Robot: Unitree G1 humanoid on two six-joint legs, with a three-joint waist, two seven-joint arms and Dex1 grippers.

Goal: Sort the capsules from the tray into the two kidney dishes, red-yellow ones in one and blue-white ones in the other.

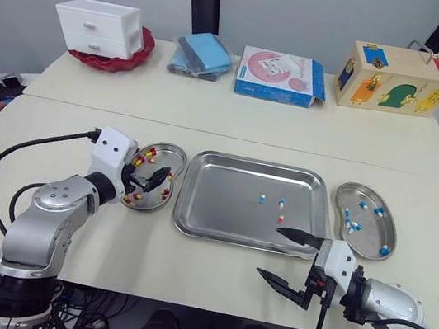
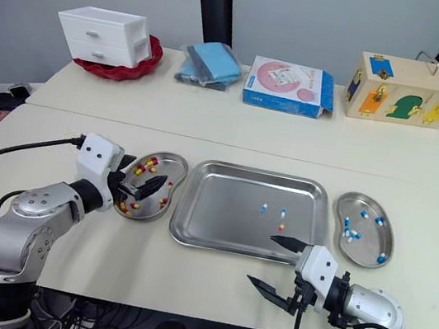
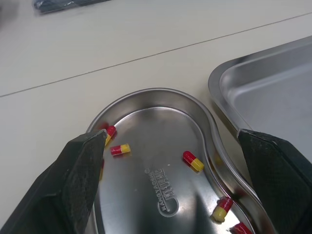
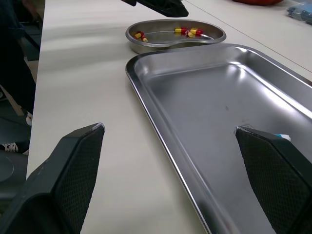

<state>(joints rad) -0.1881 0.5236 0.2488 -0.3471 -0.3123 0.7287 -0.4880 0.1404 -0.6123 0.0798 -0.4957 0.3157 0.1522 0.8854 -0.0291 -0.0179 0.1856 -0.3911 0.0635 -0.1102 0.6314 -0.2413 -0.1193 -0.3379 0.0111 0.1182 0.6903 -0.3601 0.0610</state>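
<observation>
Hovering spread: L gripper [image 1: 153, 177] over red-yellow dish [image 1: 168, 159], R gripper [image 1: 268, 252] by tray [image 1: 230, 200]; wrist cam reveals dish engraving [image 3: 165, 197].

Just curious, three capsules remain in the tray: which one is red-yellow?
The red-yellow capsule lies nearest the robot; the two blue-white capsules sit farther back in the tray.

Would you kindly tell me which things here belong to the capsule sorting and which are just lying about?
Job: tray, three capsules left in it, left dish of red-yellow capsules, right dish of blue-white capsules, open left hand, open right hand.
Lying about: white drawer box, red bowl, blue cloths, blue-pink box, wooden toy box.
</observation>
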